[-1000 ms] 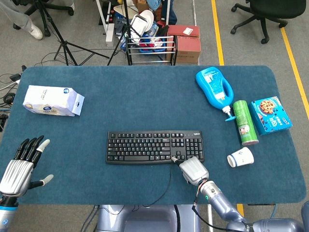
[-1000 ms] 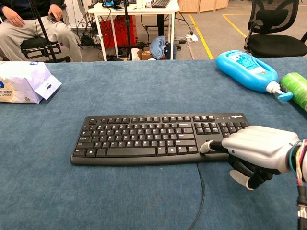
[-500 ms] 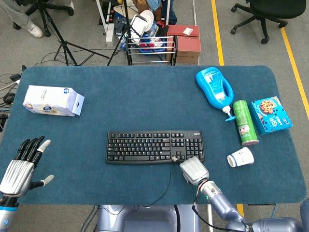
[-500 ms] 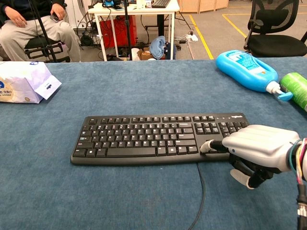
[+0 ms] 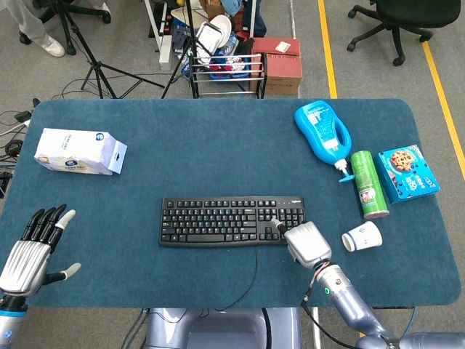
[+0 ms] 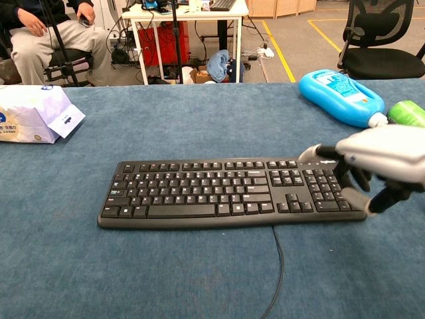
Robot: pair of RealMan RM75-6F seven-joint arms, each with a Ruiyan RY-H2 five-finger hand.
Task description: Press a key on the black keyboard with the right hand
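Observation:
The black keyboard (image 5: pixel 232 221) lies flat near the middle of the blue table, also seen in the chest view (image 6: pixel 226 191). My right hand (image 5: pixel 305 242) hangs over the keyboard's right end. In the chest view this right hand (image 6: pixel 382 159) is raised above the number pad, one finger stretched out to the left and the others curled under, holding nothing. The outstretched fingertip (image 6: pixel 309 154) is in the air over the keyboard's top right corner, clear of the keys. My left hand (image 5: pixel 33 251) rests at the table's near left corner, empty, its fingers spread.
A tissue pack (image 5: pixel 80 151) lies at the far left. At the right are a blue bottle (image 5: pixel 323 132) on its side, a green can (image 5: pixel 369 185), a cookie box (image 5: pixel 408 173) and a tipped paper cup (image 5: pixel 362 236). The keyboard cable (image 5: pixel 251 280) runs toward the front edge.
My right hand has lifted off the key in the keyboard's front row and moved up and to the right, now above the number pad. The left hand has not moved.

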